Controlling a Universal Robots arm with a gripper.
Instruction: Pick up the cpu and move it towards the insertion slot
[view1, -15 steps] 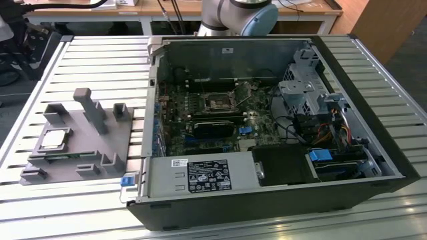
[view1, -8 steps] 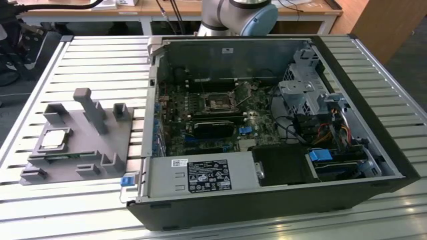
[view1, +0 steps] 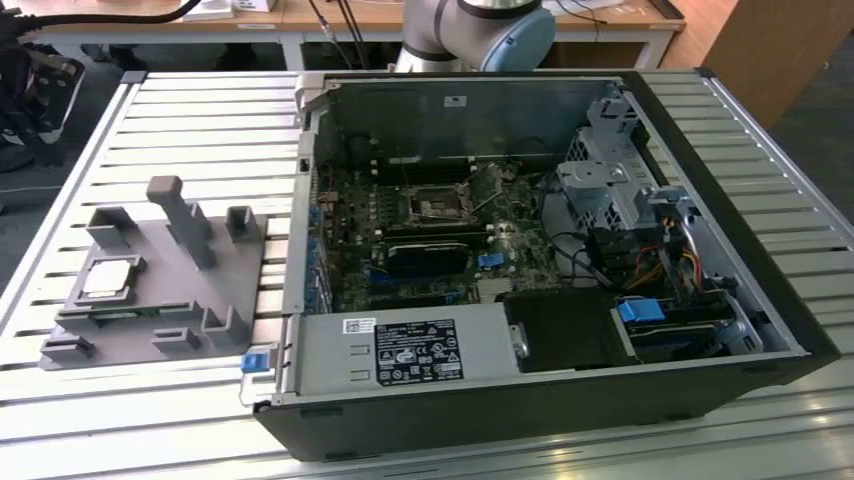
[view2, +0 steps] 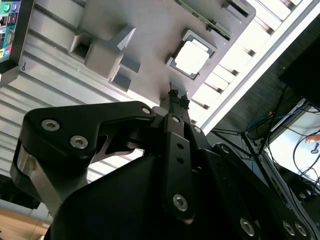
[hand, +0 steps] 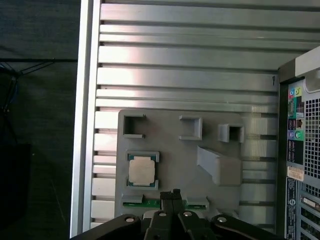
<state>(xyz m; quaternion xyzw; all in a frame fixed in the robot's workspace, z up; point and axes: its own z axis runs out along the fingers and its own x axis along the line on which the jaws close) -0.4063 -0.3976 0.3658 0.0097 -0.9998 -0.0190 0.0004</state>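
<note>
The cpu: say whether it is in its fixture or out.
In: the cpu lies flat in a recess of the grey fixture.

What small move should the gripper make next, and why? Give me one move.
Probably slide the gripper across until it is centred over the cpu. The cpu lies flat in its recess on the grey fixture, untouched. The gripper hangs above the fixture near its edge, offset from the chip, with its jaws together and holding nothing.
</note>
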